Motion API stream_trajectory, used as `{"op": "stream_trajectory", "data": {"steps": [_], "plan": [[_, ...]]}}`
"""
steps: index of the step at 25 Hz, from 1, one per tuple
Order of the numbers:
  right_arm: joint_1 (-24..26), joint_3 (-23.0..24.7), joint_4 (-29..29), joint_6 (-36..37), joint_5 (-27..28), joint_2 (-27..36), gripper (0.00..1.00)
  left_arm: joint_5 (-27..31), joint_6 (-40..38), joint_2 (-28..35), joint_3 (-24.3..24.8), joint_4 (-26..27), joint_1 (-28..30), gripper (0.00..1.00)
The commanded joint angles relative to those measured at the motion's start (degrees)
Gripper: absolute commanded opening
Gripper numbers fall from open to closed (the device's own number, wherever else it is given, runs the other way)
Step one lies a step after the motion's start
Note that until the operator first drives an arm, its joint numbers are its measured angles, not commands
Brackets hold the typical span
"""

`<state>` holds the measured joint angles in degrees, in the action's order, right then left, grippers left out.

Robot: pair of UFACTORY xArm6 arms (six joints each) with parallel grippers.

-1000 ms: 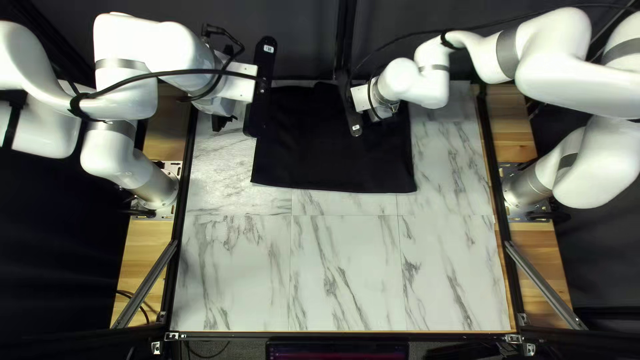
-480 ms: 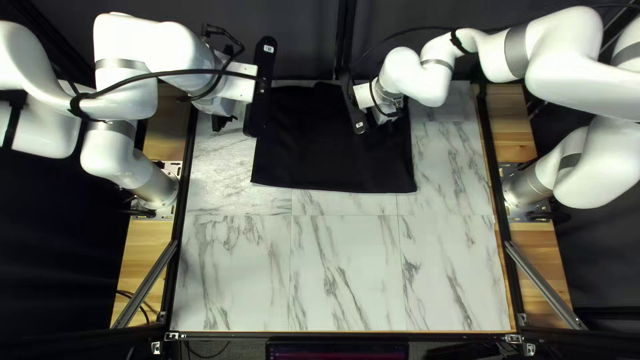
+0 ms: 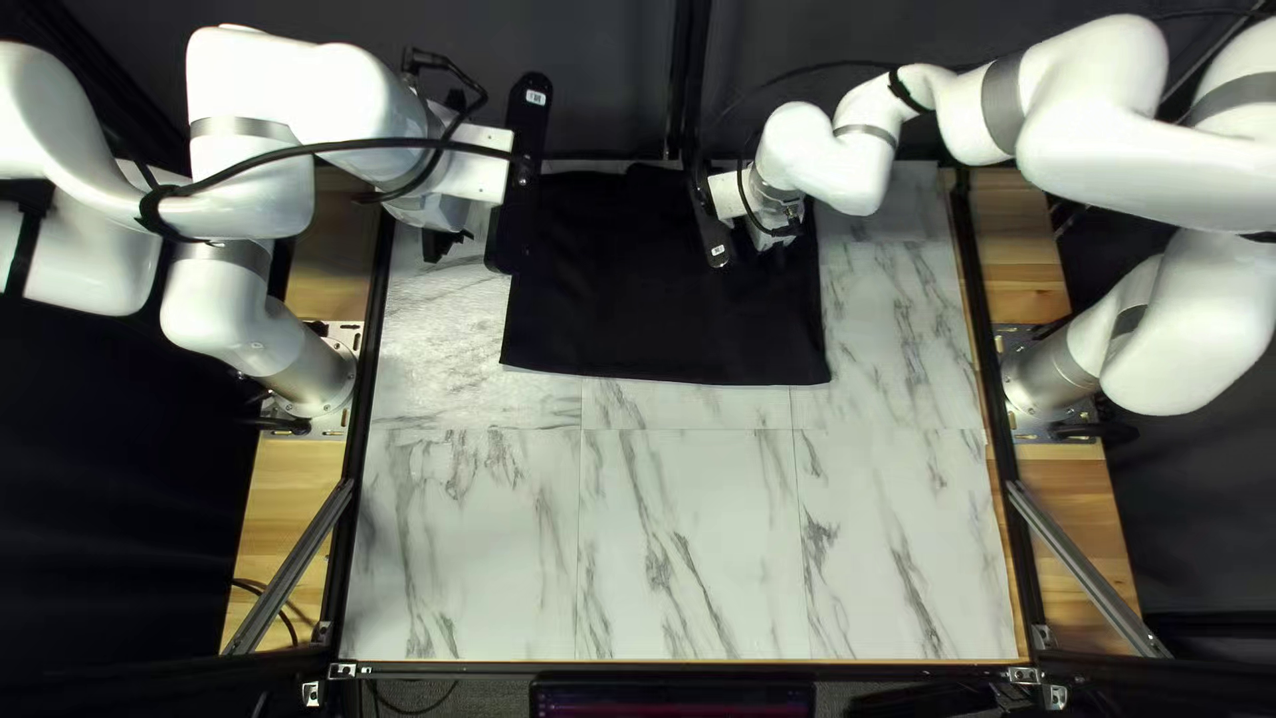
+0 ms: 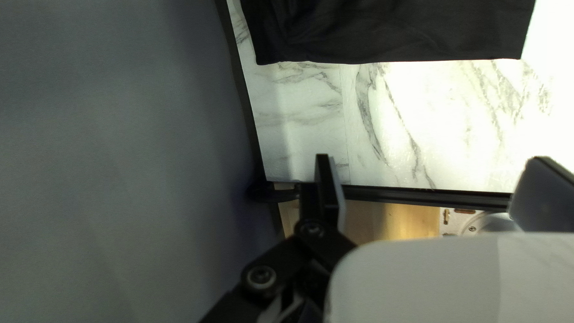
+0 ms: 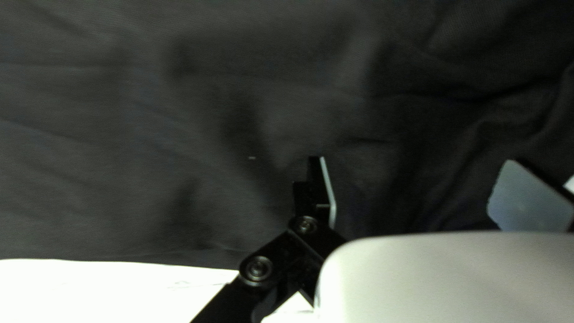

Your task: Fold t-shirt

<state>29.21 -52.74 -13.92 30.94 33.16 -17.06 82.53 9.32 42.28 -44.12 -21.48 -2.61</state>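
The black t-shirt [image 3: 665,319] lies on the counter [image 3: 678,532]. Beside it hangs the left tool [image 3: 445,243], released; above it the right tool [image 3: 782,237], likewise released. A small white label [image 3: 536,97] shows near it.

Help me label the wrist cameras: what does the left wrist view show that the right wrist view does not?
Only the left wrist view shows the open left gripper, a black rail, a wooden strip and a grey curtain.

Only the right wrist view shows the open right gripper and a tiny pale fleck on cloth.

Both show the black t-shirt and the pale tabletop.
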Motion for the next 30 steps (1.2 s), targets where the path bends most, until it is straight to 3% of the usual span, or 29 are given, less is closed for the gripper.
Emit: {"op": "stream_trajectory", "data": {"steps": [1,9,14,19,22,23,30], "plan": [[0.7,-1.9,-1.6,-1.3,1.3,0.0,1.00,0.0,0.0,0.0,0.0,0.0,0.0,1.00],[-3.9,1.7,-4.5,-8.8,0.7,4.7,1.00,0.0,0.0,0.0,0.0,0.0,0.0,1.00],[-3.4,3.8,-17.2,-21.1,-3.5,4.2,1.00,0.0,0.0,0.0,0.0,0.0,0.0,1.00],[-5.2,5.0,-31.5,-36.5,-2.9,5.6,1.00,0.0,0.0,0.0,0.0,0.0,0.0,1.00],[-8.8,6.7,-40.8,-49.0,2.4,8.5,1.00,0.0,0.0,0.0,0.0,0.0,0.0,1.00],[-11.8,6.6,-43.0,-53.8,7.3,9.0,1.00,0.0,0.0,0.0,0.0,0.0,0.0,1.00],[-11.8,6.6,-43.0,-53.8,7.3,9.0,1.00,0.0,0.0,0.0,0.0,0.0,0.0,1.00]]}}
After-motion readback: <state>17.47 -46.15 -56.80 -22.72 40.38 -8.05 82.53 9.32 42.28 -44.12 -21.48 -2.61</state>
